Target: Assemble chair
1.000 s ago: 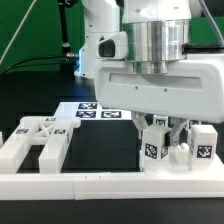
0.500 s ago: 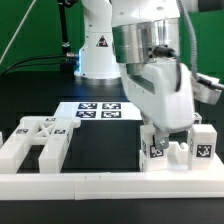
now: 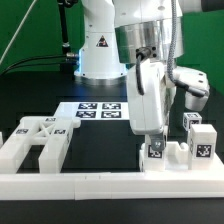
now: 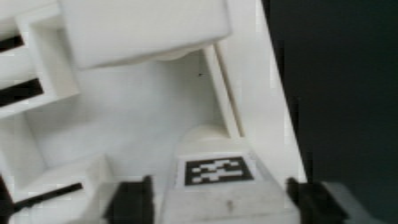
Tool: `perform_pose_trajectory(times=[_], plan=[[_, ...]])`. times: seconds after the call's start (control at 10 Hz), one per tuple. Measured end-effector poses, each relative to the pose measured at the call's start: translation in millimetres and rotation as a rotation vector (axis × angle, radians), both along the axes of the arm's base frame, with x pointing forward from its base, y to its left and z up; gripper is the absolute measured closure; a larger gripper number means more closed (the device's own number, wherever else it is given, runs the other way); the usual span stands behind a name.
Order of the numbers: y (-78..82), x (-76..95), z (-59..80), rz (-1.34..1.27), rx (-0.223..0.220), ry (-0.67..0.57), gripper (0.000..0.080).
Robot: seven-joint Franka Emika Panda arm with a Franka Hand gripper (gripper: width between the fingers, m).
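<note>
Chair pieces stand at the exterior view's right: a white cluster (image 3: pixel 172 152) with a tagged upright block (image 3: pixel 203 142) beside it. A second white tagged chair part (image 3: pixel 38 142), shaped like an H, lies at the exterior view's left. My gripper (image 3: pixel 151 136) reaches down onto the right cluster, its hand tilted. In the wrist view my gripper (image 4: pixel 228 196) straddles a white chair piece (image 4: pixel 151 40) that carries a tag (image 4: pixel 217 168). The dark fingers (image 4: pixel 128 196) stand wide apart on either side of it. The jaws look open, not pressing the piece.
The marker board (image 3: pixel 100 110) lies flat behind the middle. A long low white border rail (image 3: pixel 90 183) runs along the front edge. The robot's white base (image 3: pixel 100 50) stands at the back, with a black tabletop between the two groups of parts.
The hand has swung round and tilted over the right cluster, without moving sideways. The jaws have widened off the piece they were closed on.
</note>
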State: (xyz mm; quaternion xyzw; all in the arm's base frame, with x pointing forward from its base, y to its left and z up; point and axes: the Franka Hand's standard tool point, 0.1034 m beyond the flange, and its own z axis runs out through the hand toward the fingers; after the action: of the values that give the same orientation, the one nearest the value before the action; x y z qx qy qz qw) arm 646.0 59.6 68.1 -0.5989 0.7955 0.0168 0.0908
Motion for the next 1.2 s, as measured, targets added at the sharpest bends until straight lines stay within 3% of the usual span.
perform_pose_trajectory(times=[0.1,0.2,0.3,0.4,0.8,1.0,1.2], plan=[[-0.4,-0.3,-0.2,0.072,-0.009,-0.007,0.0293],[-1.6,-0.8,-0.2,0.248,-0.027,-0.024,0.0197],[0.4,-1.4,-0.1,0.439,-0.046,-0.048,0.0159],[3.0,-3.6,-1.2,0.623,-0.061,-0.064,0.0152],[-0.5,-4.0,-1.8,0.952,-0.118,-0.102,0.0150],[-7.7,0.8,0.7,1.432,-0.224,-0.127,0.0150],[-10.7,0.9,-0.7,1.435,-0.226,-0.127,0.0150]])
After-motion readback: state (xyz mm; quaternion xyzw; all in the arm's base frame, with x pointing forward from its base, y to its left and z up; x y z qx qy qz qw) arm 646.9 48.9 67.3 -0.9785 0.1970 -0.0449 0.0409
